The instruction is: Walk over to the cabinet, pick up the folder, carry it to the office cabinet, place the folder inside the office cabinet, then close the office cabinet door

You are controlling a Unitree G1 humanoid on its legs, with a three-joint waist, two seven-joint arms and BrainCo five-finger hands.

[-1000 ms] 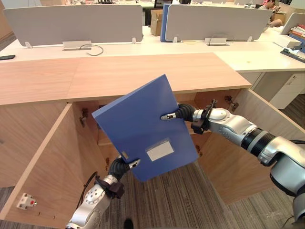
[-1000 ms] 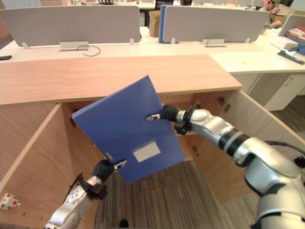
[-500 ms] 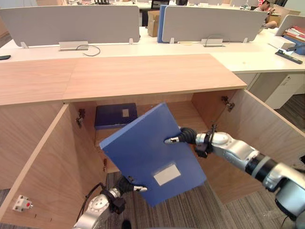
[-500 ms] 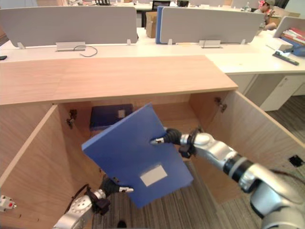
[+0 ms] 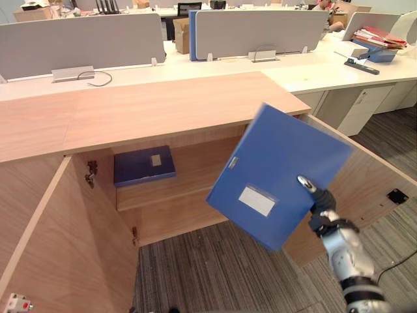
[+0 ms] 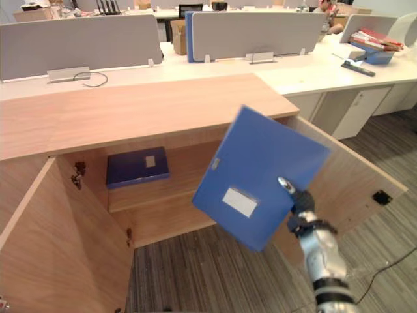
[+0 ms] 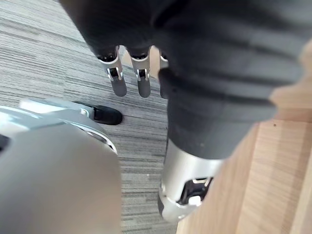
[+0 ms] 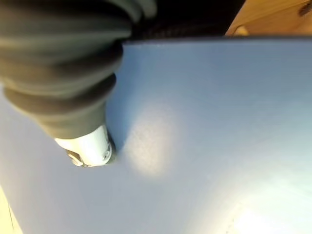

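One folder (image 5: 280, 166) in right hand (image 5: 318, 203)

Bright, even office light from above. White surface (image 5: 306, 68) behind cabinet (image 5: 163, 111) near washed out. Cabinet top evenly lit; interior beneath shaded, darkest around second folder (image 5: 143, 165) on shelf (image 5: 186, 186). Blue folder (image 5: 280, 176) shows soft pale glare patch in right wrist view, dark shadow beside right hand (image 8: 90, 146) thumb. Left hand (image 7: 129, 80) cover near black against lit carpet (image 7: 48, 48).

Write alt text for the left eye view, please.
The right hand holds a blue folder tilted before the open cabinet, where a darker folder lies flat on the shelf. Behind stand desks with grey dividers.
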